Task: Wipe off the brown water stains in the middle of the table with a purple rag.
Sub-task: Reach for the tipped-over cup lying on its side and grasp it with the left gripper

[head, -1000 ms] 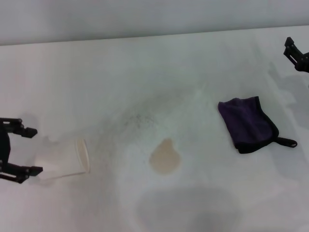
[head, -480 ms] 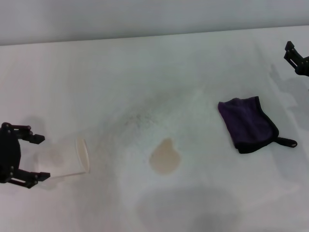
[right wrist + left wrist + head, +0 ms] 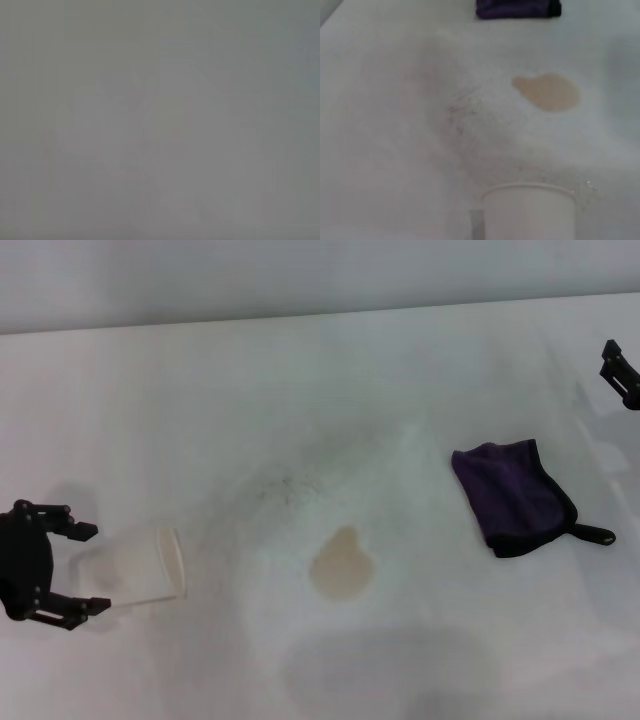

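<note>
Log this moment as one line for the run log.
left gripper: open beside tipped cup | right gripper: table edge | purple rag: untouched | brown water stains: unwiped

tan brown water stains [image 3: 341,566] mid-table [image 3: 300,390]; purple rag [image 3: 513,498] (folded) right.

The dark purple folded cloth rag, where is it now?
In the head view the dark purple folded cloth rag lies flat on the white table, on the robot's right, beside the tan-brown puddle.
</note>
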Motion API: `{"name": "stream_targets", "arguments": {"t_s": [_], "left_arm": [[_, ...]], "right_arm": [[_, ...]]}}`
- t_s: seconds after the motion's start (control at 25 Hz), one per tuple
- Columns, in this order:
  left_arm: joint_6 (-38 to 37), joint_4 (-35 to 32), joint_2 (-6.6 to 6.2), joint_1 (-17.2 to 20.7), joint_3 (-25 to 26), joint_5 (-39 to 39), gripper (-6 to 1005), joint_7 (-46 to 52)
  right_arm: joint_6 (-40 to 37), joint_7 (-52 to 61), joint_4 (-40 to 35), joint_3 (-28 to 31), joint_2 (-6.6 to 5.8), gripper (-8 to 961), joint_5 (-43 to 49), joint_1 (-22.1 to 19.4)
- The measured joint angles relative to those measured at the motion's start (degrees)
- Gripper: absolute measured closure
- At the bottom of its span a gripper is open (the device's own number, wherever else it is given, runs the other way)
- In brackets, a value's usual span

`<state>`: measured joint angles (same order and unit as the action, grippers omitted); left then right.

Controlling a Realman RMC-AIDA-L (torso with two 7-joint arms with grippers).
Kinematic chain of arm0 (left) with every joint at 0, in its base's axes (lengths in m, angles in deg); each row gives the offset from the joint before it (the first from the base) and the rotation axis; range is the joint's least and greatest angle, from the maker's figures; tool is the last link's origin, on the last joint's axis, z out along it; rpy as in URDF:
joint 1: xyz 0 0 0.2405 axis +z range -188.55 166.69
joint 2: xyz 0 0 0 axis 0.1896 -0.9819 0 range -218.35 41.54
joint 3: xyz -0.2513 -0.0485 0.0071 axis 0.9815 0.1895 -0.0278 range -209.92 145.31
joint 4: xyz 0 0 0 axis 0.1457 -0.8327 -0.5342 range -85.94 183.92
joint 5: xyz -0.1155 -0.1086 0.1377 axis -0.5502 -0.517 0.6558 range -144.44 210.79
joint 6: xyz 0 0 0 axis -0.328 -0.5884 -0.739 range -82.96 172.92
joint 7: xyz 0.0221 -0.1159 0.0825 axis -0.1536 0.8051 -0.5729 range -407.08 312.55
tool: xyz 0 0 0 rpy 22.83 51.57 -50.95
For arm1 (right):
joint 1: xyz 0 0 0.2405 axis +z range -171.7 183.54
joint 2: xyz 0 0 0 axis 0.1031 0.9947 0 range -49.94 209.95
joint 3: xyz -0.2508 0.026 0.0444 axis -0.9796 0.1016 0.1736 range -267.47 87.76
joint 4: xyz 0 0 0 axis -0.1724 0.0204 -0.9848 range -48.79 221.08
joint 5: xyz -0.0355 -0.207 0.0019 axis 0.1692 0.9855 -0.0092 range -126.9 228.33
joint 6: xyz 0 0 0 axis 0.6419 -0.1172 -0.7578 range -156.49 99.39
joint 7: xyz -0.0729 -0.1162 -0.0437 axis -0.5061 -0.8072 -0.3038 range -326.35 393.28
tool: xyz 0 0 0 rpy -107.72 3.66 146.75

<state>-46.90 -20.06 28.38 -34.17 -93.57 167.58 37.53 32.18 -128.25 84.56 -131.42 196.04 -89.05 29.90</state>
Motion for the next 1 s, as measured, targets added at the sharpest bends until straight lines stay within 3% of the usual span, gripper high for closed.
{"name": "stream_targets", "arguments": {"t_s": [0.28,1.0], "left_arm": [[2.68,0.88,1.00,0.50,0.39,1.02,128,-2.65],[9.19,10.72,1.34,-1.94,1.07,0.64,127,-8.43]], "right_arm": [[0.35,-0.03,0.13,-0.27,-0.01,79,0.17,-0.65],[-0.47,-0.35,0.98,-0.61,0.01,81,0.28,-1.15]]}}
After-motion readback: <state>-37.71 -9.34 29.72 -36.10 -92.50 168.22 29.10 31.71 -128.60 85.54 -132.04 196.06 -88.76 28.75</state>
